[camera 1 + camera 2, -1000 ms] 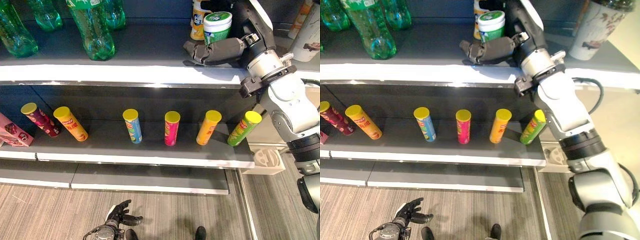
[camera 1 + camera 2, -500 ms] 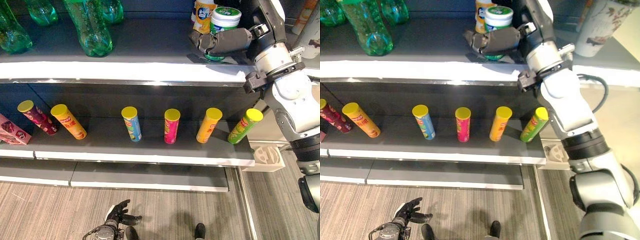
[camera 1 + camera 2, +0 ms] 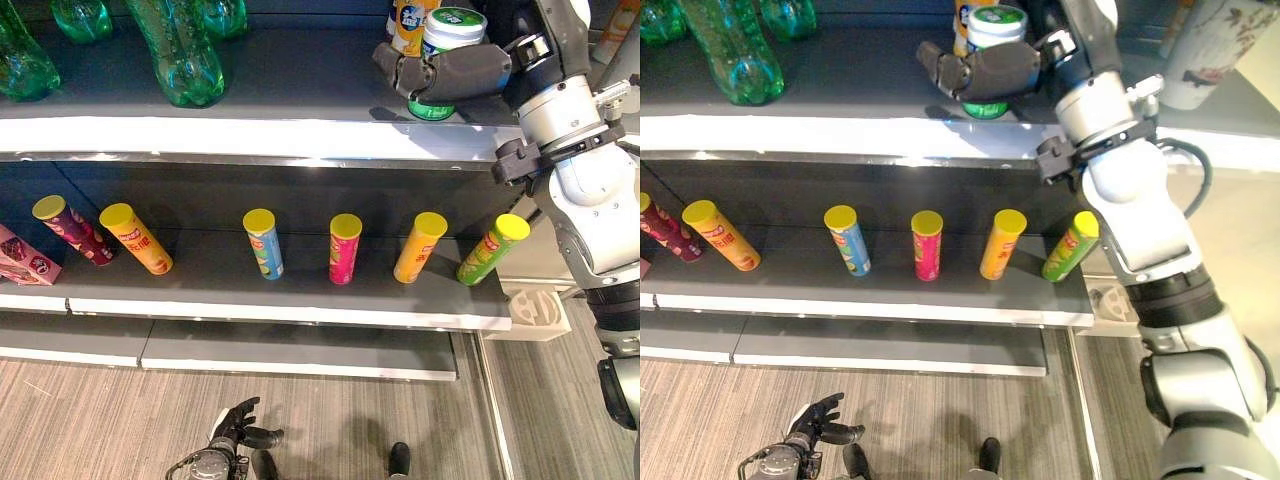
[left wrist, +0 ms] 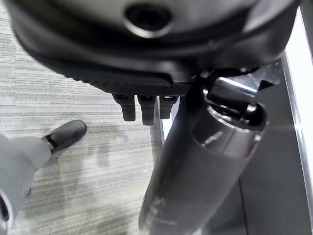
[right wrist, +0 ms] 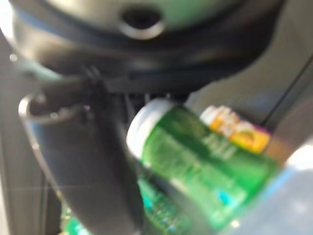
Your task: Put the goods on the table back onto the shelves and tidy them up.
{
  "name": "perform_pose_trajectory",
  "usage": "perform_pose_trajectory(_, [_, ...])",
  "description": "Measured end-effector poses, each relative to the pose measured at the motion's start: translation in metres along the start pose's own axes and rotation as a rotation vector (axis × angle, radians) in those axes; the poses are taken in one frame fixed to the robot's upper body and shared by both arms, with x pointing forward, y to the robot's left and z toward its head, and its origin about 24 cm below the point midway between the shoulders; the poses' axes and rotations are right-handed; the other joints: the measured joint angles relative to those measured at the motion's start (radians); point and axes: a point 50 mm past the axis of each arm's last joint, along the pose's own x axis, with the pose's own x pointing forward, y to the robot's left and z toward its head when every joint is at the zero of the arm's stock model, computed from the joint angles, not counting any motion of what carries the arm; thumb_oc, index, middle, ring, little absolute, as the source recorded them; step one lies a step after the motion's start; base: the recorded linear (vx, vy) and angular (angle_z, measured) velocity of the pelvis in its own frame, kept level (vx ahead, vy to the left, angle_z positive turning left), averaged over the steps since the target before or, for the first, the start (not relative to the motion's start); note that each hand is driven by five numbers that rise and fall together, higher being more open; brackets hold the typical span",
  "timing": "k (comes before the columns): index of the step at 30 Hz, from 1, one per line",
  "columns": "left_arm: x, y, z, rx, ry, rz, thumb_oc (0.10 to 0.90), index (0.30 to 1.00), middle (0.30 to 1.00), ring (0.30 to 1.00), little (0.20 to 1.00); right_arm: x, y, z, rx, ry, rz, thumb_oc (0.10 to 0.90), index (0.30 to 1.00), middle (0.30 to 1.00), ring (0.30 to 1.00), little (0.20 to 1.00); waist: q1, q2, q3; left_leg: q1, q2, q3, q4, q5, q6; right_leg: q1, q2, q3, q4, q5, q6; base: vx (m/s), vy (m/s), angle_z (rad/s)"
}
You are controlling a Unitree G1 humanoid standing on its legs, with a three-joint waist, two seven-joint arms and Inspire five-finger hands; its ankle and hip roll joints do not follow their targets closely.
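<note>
A green tub with a white lid stands near the right end of the top shelf. My right hand is open round its middle, so the lid shows above the fingers and the green base below them. Seen from the right wrist, the tub lies against the palm. A yellow-orange can stands just behind it. Down by the floor hangs my left hand, open with the fingers relaxed and holding nothing.
Green bottles stand on the top shelf's left part. Several chip tubes lean in a row on the middle shelf, and a pink box lies at its left end. A white patterned container stands far right.
My right hand has moved up a little beside the green tub, whose base now shows under the fingers. The view has shifted slightly. The left hand is unmoved.
</note>
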Motion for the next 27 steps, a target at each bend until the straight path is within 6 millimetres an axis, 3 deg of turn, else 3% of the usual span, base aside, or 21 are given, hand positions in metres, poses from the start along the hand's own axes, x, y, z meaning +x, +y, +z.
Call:
perform_pose_trajectory(7, [0.002,0.0,0.006,-0.002,-0.015,0.003,0.8,0.9,0.9,0.9,0.9,-0.006,0.002,-0.009,-0.048,0.039,0.004,0.8,0.9,0.9,0.9,0.9,0.001,-0.001,0.001,0.0,0.0,0.002,0.0,0.0,0.0,-0.002,0.0,0.002,0.0,0.0,0.0,0.0,0.002,-0.01])
perform_pose_trajectory(27, [0.002,-0.002,0.012,-0.005,-0.047,-0.004,0.8,0.9,0.9,0.9,0.9,-0.005,0.01,-0.011,-0.041,0.036,-0.015,0.8,0.9,0.9,0.9,0.9,0.007,-0.001,0.001,0.0,0.0,-0.001,0.0,0.0,0.0,0.001,0.0,-0.001,0.0,0.0,0.0,0.0,0.0,0.0])
